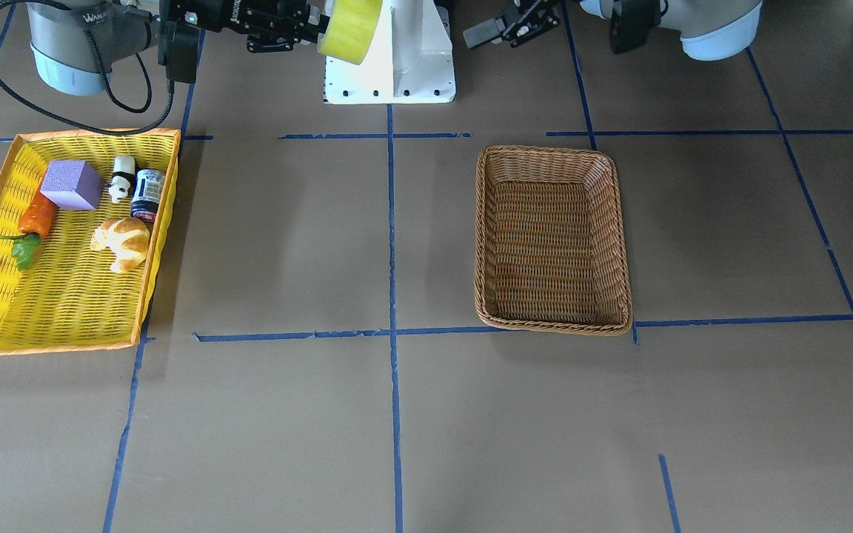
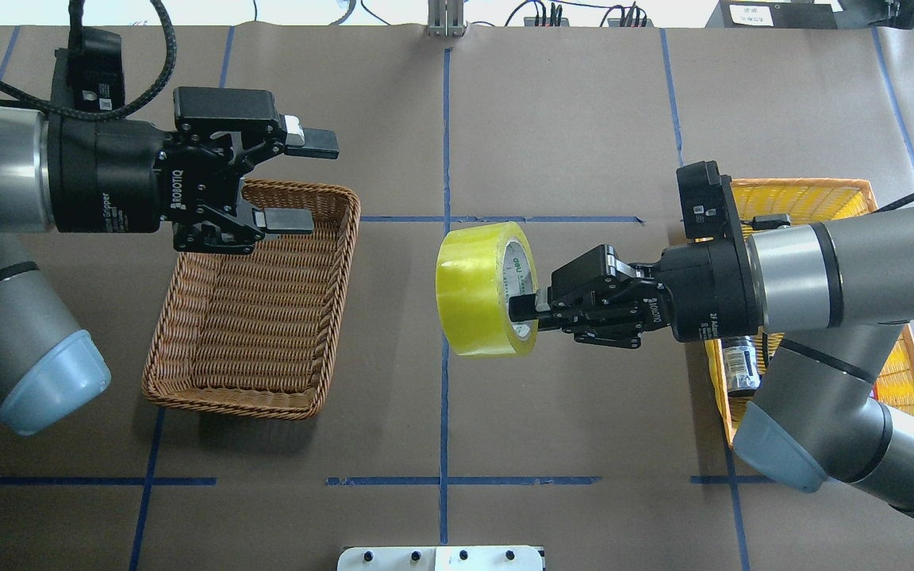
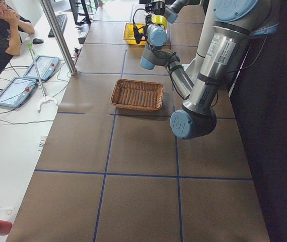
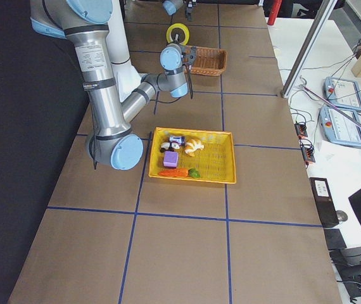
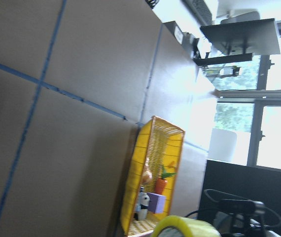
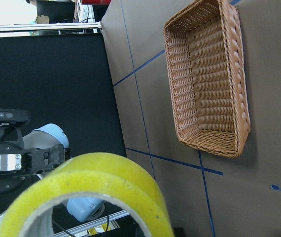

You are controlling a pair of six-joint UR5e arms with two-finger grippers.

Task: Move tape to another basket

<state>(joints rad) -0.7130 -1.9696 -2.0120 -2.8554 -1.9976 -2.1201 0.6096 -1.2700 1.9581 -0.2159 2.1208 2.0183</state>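
right hand (image 2: 522, 309) clamps the tape (image 2: 477, 289), aloft right of the basket (image 2: 227, 400); left hand (image 2: 302, 182), fingers apart, above its far rim: whole overhead, cropped in front view.

1. We note the near arm, the right arm (image 4: 98, 82), rising at upper left, elbow low over the table (image 4: 263, 209), forearm reaching away from us
2. The tape (image 4: 170, 31) is up off the table at that arm's far end, its ring face towards us; we cannot read the grip at this size
3. The basket (image 4: 215, 60) sits on the table just beside the wrist
4. Well apart and nearer us lies the yellow tray (image 4: 217, 161); in it we count a purple block (image 4: 170, 158), carrot (image 4: 173, 172), croissant (image 4: 195, 147), panda figure (image 4: 166, 147) and can (image 4: 178, 139)
5. The left arm (image 4: 173, 6) shows small at the top edge
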